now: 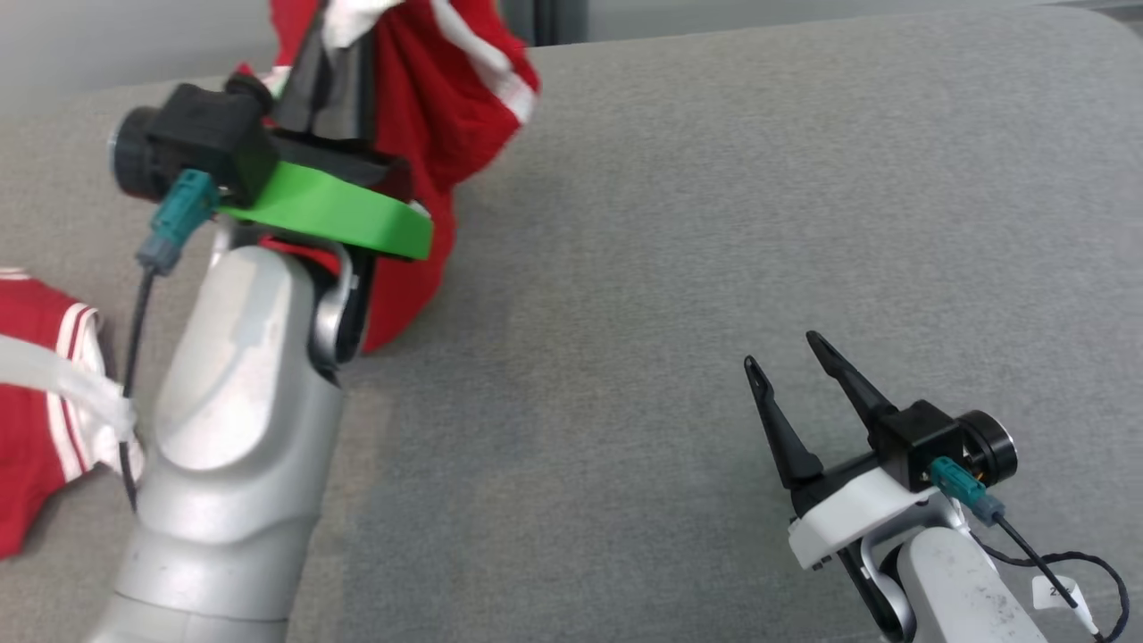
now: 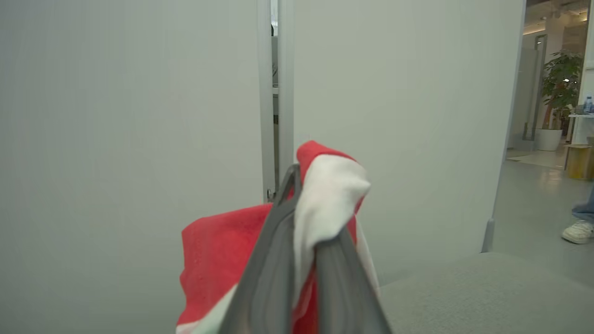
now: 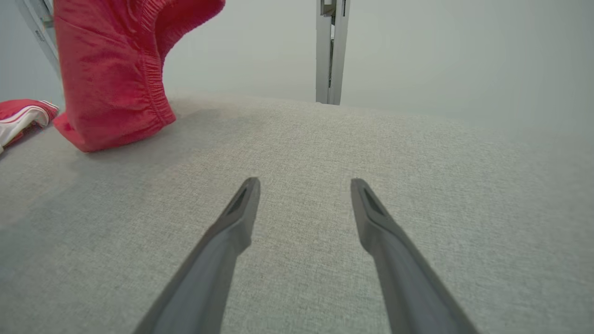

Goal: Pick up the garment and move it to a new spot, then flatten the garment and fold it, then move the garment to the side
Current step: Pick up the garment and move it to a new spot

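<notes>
On the grey fabric-covered table, at about eleven o'clock in my head view, the red garment with white stripes hangs from my left gripper, raised in a bunch with its lower end touching the tabletop. My left jaws are pressed together on a white-edged fold near the top of the garment, and the fabric spills over both fingers in the left wrist view. My right gripper, at about four o'clock, sits low over bare table with its jaws spread wide, holding nothing.

By my reckoning the task is in its opening step. The garment is picked up but not yet set down at a new spot, and the flattening, the folding and the move to the side all remain.

A second red-and-white striped piece of clothing lies crumpled at nine o'clock beside my left forearm, apart from the one I hold. Whether it belongs to this job I cannot tell.
</notes>
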You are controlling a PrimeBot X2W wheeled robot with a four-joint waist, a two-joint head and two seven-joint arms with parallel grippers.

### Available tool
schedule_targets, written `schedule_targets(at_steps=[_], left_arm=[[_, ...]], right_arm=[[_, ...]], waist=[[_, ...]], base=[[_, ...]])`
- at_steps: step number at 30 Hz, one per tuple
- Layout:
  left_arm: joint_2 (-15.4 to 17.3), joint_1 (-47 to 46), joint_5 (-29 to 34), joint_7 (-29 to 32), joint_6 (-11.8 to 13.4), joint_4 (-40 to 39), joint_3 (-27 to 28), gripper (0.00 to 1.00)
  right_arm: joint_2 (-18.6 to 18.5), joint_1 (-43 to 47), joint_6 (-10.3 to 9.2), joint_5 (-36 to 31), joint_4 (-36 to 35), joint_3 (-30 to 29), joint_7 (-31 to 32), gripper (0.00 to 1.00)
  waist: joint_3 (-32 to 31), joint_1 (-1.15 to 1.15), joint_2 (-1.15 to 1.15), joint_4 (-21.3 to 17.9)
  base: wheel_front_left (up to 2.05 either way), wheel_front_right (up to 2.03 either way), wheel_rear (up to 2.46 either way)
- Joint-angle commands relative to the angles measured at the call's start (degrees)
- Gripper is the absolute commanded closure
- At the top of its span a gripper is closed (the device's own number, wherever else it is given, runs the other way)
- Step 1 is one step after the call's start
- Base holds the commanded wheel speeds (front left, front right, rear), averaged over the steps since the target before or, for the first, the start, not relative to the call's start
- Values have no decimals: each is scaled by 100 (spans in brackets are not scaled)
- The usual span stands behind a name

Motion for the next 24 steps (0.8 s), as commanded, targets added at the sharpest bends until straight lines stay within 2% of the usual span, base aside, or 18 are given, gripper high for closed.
schedule_targets(at_steps=[1,6,10,11,12,16,18,24], left_arm=[[-57,122,-109,-4,-11,29,-135,100],[-231,225,-396,-5,-12,284,-782,100],[-266,479,-529,-4,-12,600,-1203,100],[-268,580,-624,-4,-12,691,-1307,55],[-269,670,-634,-5,21,777,-1388,0],[-267,1071,-544,-4,212,1003,-1432,0],[-268,1344,-514,-4,312,1051,-1276,0],[-243,2270,-344,-5,496,953,-395,0]], right_arm=[[-7,95,-8,19,13,-5,-2,0],[6,183,-8,-22,-54,-85,-2,0],[15,227,-8,-1,-52,-109,-2,0],[19,225,-8,0,-48,-113,-2,0],[21,231,-8,1,-40,-121,-2,0],[27,233,-8,8,0,-161,-2,0],[25,256,-8,19,23,-184,-2,0],[25,381,-8,40,45,-281,-2,0]], waist=[[-282,0,0,-644],[-252,0,0,-937],[-214,0,0,-1014],[-211,0,0,-1019],[-213,0,0,-1015],[-252,0,0,-923],[-311,0,0,-848],[-529,0,0,-568]], base=[[0,0,0],[0,0,0],[0,0,0],[0,0,0],[0,0,0],[0,0,0],[0,0,0],[0,0,0]])
